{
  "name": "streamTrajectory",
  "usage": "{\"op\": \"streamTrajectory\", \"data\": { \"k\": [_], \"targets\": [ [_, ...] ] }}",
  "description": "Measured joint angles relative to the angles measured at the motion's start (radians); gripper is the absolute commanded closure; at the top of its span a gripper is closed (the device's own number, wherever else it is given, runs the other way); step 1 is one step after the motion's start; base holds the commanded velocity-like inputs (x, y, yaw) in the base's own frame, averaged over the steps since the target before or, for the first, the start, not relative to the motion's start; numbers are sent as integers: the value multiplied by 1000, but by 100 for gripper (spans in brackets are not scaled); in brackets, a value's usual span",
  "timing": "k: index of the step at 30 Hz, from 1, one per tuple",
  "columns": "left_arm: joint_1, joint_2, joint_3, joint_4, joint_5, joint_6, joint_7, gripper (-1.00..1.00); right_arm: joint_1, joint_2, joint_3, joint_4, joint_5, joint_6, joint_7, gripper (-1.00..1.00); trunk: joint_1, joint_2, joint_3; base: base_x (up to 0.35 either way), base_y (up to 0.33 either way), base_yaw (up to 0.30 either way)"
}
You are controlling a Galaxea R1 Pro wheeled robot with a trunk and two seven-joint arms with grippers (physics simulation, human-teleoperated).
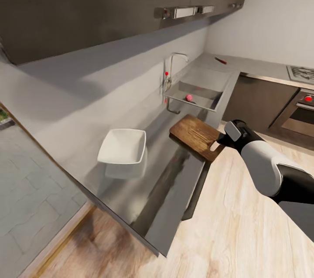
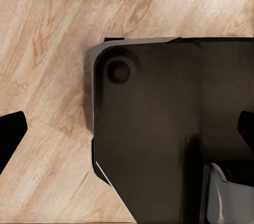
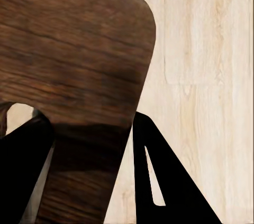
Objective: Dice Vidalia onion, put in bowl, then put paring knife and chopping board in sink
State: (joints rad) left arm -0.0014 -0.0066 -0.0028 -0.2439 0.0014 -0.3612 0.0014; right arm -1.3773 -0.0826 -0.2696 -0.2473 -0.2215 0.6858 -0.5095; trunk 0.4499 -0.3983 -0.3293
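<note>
My right gripper (image 1: pixel 220 140) is shut on the near end of the dark brown chopping board (image 1: pixel 195 135), by its slot hole. The board juts past the countertop's (image 1: pixel 165 190) front edge. In the right wrist view the board (image 3: pixel 74 55) sits between the black fingers (image 3: pixel 159 182), with floor behind it. The white square bowl (image 1: pixel 122 146) stands on the countertop to the board's left. Beyond the board lies the steel sink (image 1: pixel 205 78), holding a small round pinkish-red onion (image 1: pixel 189 97). The paring knife (image 1: pixel 220 60) lies on the far counter behind the sink. My left gripper (image 2: pixel 128 131) hangs open over the robot's base.
The chrome tap (image 1: pixel 171 68) with a red knob rises at the sink's left side. An oven (image 1: pixel 301 112) and a cooktop (image 1: pixel 302 73) stand at the right. Dark wall cabinets (image 1: pixel 109 3) hang above the counter. Light wooden floor (image 1: pixel 226 234) lies in front of it.
</note>
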Motion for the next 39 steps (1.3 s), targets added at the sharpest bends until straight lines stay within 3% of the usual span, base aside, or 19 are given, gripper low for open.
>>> {"op": "streamTrajectory", "data": {
  "k": [19,39],
  "targets": [
    [0,0,0,0,0,0,0,-100,0,2,0,2,-5,-1,1,100,0,0,15,-173,-278,220],
    [0,1,0,1,0,0,0,-100,2,3,0,12,-5,-1,1,100,0,0,29,-5,-314,223]
  ]
}}
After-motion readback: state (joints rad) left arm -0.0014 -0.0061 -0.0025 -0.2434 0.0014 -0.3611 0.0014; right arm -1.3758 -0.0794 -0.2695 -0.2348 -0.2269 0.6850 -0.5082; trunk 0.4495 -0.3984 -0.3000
